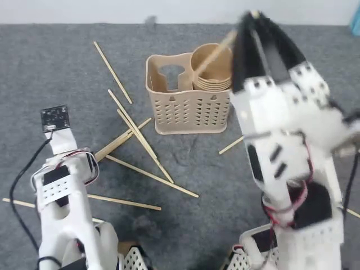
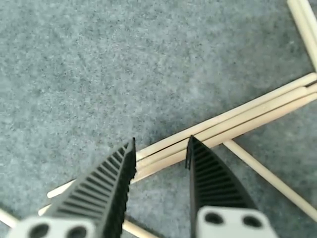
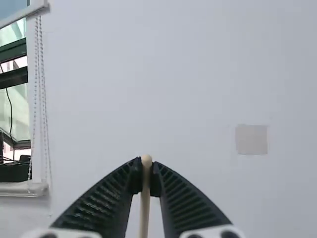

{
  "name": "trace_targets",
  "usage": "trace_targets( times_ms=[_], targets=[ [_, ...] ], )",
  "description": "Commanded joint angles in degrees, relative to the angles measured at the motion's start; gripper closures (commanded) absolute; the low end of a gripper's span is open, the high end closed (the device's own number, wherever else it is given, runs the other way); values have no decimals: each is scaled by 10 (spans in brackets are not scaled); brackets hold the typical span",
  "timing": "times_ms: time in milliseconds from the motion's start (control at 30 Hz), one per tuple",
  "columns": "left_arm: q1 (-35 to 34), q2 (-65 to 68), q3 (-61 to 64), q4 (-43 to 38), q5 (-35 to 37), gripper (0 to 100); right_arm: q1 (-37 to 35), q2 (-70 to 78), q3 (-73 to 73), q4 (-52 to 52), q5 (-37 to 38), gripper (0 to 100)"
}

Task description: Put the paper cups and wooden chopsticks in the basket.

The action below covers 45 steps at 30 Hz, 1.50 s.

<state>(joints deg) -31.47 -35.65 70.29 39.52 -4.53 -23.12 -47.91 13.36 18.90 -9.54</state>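
**Chopstick held over the basket: check its line before release**

Chopstick (image 1: pixel 216 50) is clamped near its upper end in the right pincer (image 3: pixel 145 171), whose jaws are closed on it. In the high view this pincer is raised above the right side of the basket (image 1: pixel 188 109). The stick's long axis slants from the pincer down toward the stacked cups (image 1: pixel 211 76), which stand in the basket's right compartment. Its lower end is still in the air, well above the top cup. The tip is not yet inside the cup or just above its rim. Judge the release on that point: the stick is likely to drop along its own axis, so the tip should be within the rim.

The left pincer (image 2: pixel 161 143) is open and low over the bench (image 1: pixel 56 67), with its jaws over a bundle of chopsticks (image 2: pixel 233 124). The bundle's long axis runs across the gap between the jaws, which does not suit a closing grip. Loose sticks (image 1: pixel 151 175) lie on the bench between the left arm and the basket. The right arm is the nearer to the basket.
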Motion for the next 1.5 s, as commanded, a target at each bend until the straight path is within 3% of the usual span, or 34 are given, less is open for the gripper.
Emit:
trace_targets(
  times_ms=[0, 167, 400, 933, 1233, 1467],
  targets=[
    [-4, -19, -4, -15, 0, 838, -7, 134, -128, -13, -3, 990],
    [-4, -19, -4, -16, 0, 838, -7, 269, -215, -12, -3, 990],
    [-2, -19, -5, -17, 0, 838, -8, 334, -207, 26, -3, 990],
    [-2, -19, -5, -17, 0, 838, -42, 334, 55, 33, -6, 991],
    [-2, -19, -6, -17, 0, 838, -43, 334, 92, 34, -4, 987],
    [-2, -19, -6, -17, 0, 838, -58, 261, 91, 34, -4, 798]
  ],
)
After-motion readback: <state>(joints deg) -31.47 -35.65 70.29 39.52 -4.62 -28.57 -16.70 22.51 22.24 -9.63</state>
